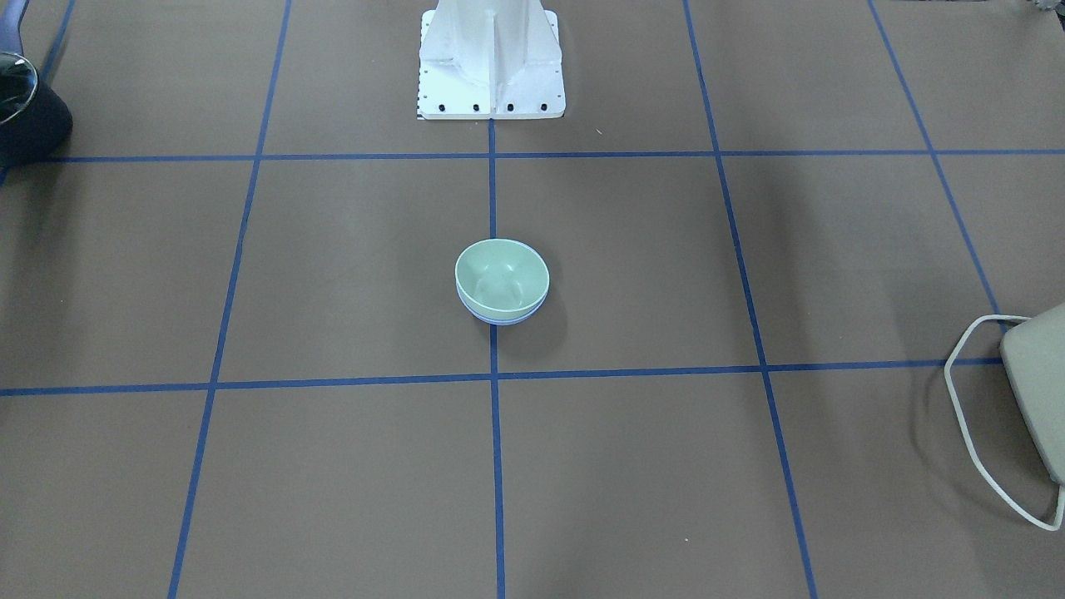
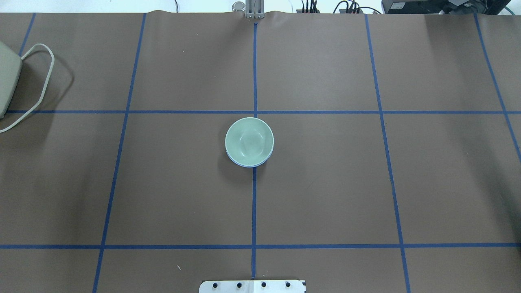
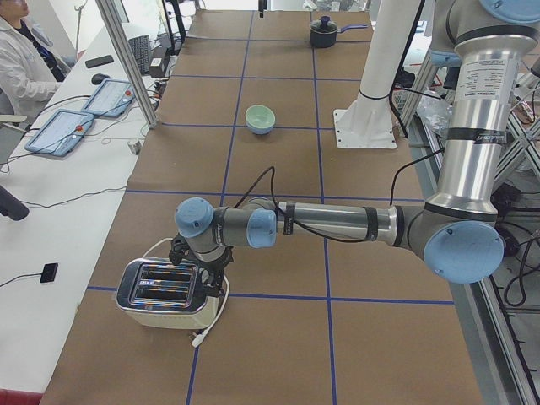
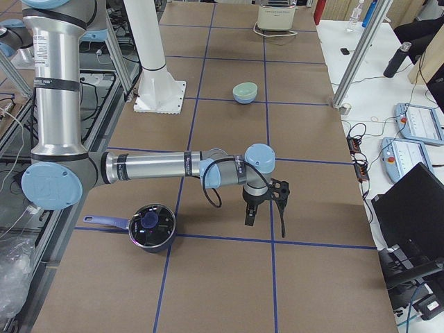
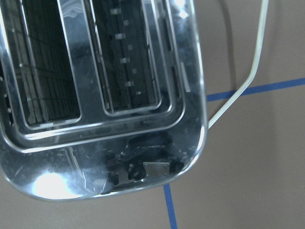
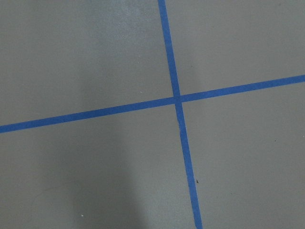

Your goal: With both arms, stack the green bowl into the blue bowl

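- The green bowl (image 1: 502, 279) sits upright inside the blue bowl (image 1: 499, 319). Only a thin blue crescent of rim and wall shows beneath the green rim.
- The nested pair stands on the brown tabletop (image 2: 325, 183), directly in front of the white pedestal (image 1: 491, 58) and well apart from it. The pair rests on the blue tape line (image 2: 254, 203) that runs out from the pedestal's middle.
- Neither arm touches the bowls; both are well away from the pair.
- The left arm (image 3: 337, 224) reaches out level from the pedestal side toward the tabletop end on the robot's left.
- The left pincer (image 3: 198, 270) hangs just over a chrome two-slot toaster (image 3: 164, 294), far to the pedestal's left. It appears to be close above the slots, though contact cannot be judged from this angle.
- Left pincer state: wide open. It shows only in the side view, and its wrist view shows the toaster top and white cord (image 5: 238, 90), not the fingers.
- The right arm (image 4: 152, 166) reaches out level toward the opposite tabletop end, far to the pedestal's right.
- The right pincer (image 4: 266, 220) points down above bare tabletop near a tape crossing, with a dark lidded pot (image 4: 151, 227) near it.
- Right pincer state: wide open. Nothing is seen in its grasp.
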